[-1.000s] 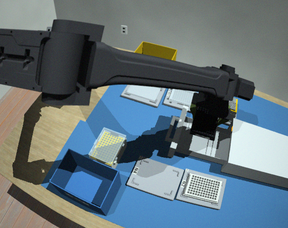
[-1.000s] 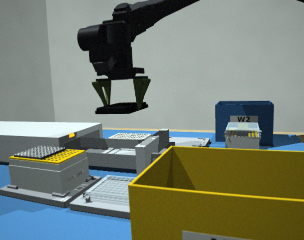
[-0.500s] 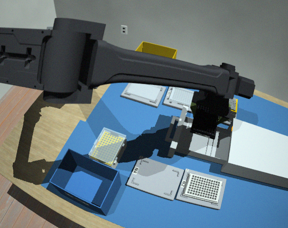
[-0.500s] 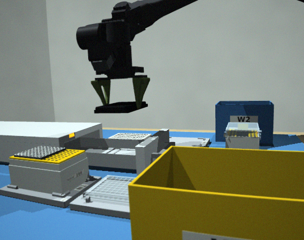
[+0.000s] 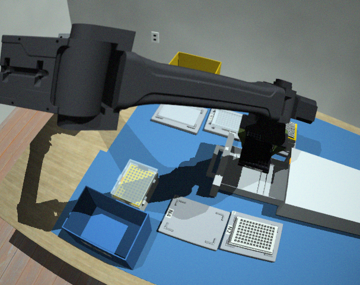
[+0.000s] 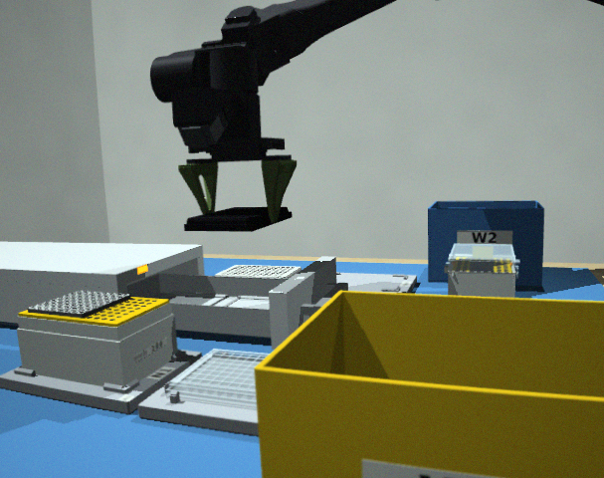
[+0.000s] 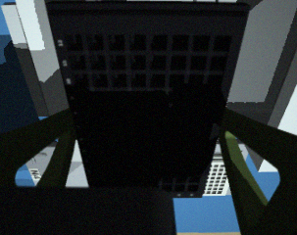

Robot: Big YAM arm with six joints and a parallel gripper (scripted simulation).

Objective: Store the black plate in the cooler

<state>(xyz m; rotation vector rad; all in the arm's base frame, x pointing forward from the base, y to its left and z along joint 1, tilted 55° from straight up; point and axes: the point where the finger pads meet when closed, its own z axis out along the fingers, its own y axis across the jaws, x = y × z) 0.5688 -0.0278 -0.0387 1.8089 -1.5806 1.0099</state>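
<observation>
Gripper [image 6: 238,208] hangs high over the open drawer [image 5: 250,184], fingers pointing down, clamped on the black plate [image 6: 237,219]; plate nearly level, its grid of wells facing up.

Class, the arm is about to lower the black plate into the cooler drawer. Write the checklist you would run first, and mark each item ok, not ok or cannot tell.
1. Gripper shut on the black plate: ok.
2. Plate held clear above the drawer: ok.
3. Drawer pulled open, lamp amber: ok.
4. Plate level: not ok, it tilts slightly in the exterior view.
5. Plate's long side across the drawer: cannot tell.
6. Nest N4 vacated: ok.
</observation>
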